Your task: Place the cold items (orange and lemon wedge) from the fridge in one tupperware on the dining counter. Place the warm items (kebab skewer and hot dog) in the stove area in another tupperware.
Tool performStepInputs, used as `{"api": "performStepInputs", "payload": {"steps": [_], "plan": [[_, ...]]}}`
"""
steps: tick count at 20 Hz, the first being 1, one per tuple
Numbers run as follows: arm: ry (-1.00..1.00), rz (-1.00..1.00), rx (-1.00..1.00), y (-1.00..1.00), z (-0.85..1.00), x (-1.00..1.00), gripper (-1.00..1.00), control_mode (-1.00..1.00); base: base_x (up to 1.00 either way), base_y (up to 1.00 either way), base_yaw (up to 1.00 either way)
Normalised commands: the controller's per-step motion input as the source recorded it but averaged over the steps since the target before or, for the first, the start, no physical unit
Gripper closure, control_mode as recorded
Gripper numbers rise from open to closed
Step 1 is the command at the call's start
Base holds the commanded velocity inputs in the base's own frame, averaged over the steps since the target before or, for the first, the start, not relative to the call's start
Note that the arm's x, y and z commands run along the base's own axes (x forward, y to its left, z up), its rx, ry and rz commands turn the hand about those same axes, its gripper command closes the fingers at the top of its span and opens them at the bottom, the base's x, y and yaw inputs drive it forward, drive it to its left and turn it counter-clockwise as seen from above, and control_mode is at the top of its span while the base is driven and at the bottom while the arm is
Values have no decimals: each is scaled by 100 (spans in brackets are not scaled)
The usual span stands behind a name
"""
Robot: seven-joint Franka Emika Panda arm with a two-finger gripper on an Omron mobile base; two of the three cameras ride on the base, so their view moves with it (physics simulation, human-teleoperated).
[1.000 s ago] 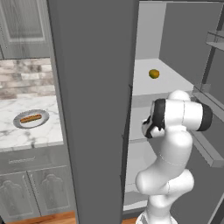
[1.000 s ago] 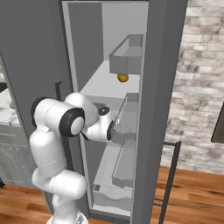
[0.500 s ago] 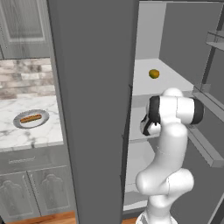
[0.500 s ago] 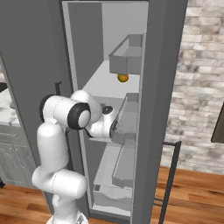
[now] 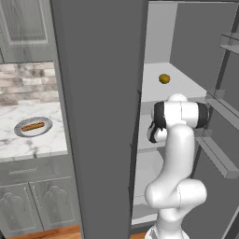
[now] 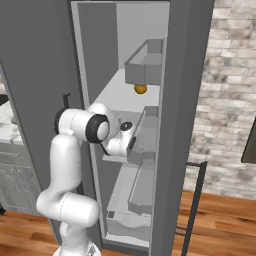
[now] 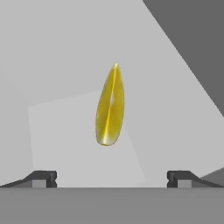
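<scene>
Left base view: arm reaches into the fridge [image 5: 98, 116] under the orange [image 5: 164, 78]; right base view: wrist crowds a door bin; hand view: gripper [image 7: 111, 178] wide open, empty, lemon wedge [image 7: 110, 106] centred ahead on the shelf, tiny so it may squirt out on closing.

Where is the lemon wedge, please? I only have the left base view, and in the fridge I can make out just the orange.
Observer: The hand view shows the lemon wedge straight ahead of the gripper, lying on a pale shelf.
Operator: Is the gripper ready to take it?
Observer: Yes, its fingertips stand wide apart with nothing between them.
Operator: Is it touching the wedge?
Observer: No, the wedge lies clear of both fingertips, roughly centred between them.
</scene>
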Motion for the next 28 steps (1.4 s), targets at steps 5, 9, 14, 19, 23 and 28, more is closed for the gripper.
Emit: {"api": "performStepInputs", "payload": {"steps": [5,9,14,19,23,28], "plan": [[0,0,0,-18,-22,28,-100,-100,0,0,0],[0,0,0,-12,-14,32,-100,-100,0,0,0],[0,0,0,-8,-18,32,-100,-100,0,0,0],[0,0,0,-1,-23,15,-100,-100,0,0,0],[0,0,0,0,-32,0,100,-100,0,0,0],[0,0,0,0,-26,0,100,-100,0,0,0]]}}
